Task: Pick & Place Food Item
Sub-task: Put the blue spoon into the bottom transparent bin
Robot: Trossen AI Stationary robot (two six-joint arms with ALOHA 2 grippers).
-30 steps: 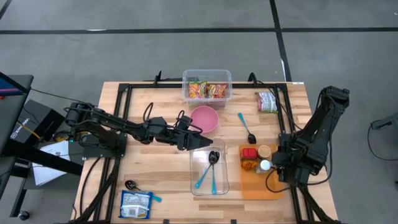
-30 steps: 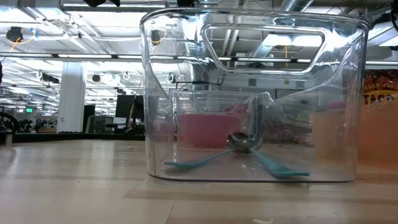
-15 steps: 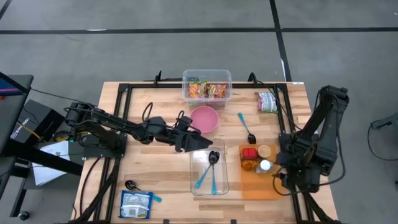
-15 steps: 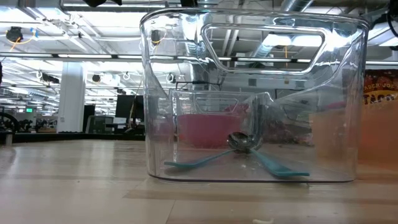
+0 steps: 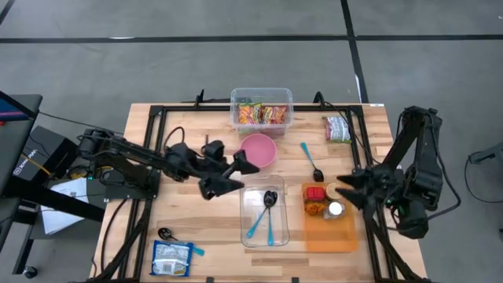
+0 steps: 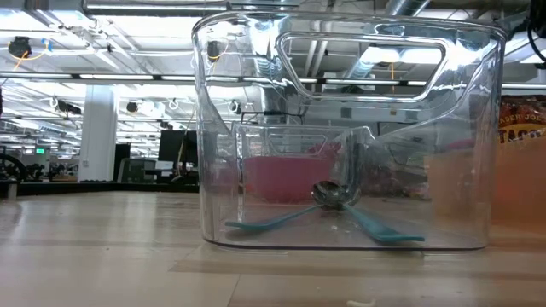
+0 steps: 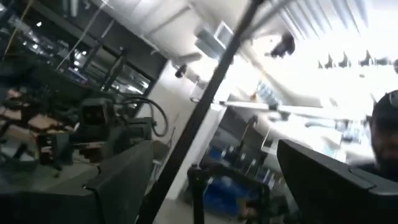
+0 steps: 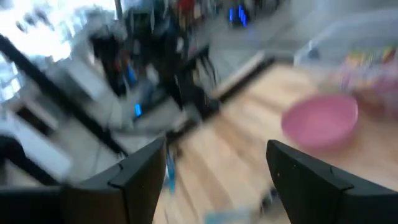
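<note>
Food sits in several places: snack packets in a clear tub [image 5: 262, 112] at the far edge, a packet [image 5: 338, 127] at the far right, a blue packet [image 5: 171, 258] at the near left, and a red item [image 5: 315, 193] with small jars on the orange board [image 5: 326, 236]. My left gripper [image 5: 240, 176] hangs open and bare above the table between the pink bowl [image 5: 258, 149] and the clear bin [image 5: 264, 212]. My right gripper [image 5: 344, 189] hangs open above the orange board, pointing toward the table's left. In both wrist views the fingers [image 7: 118, 180] [image 8: 134, 171] stand apart with nothing between them.
The clear bin [image 6: 345, 128] holds two teal-handled spoons. A teal-handled spoon [image 5: 311, 161] lies right of the pink bowl [image 8: 320, 121]. A black spoon [image 5: 167, 233] lies at the near left. A black frame runs along the table's edges.
My right gripper has risen well clear of the orange board's right side and rolled over, so that it now points level toward the table's left. My left gripper has lifted, tipped its fingers upward, rolled, and drawn back a little toward the table's left.
</note>
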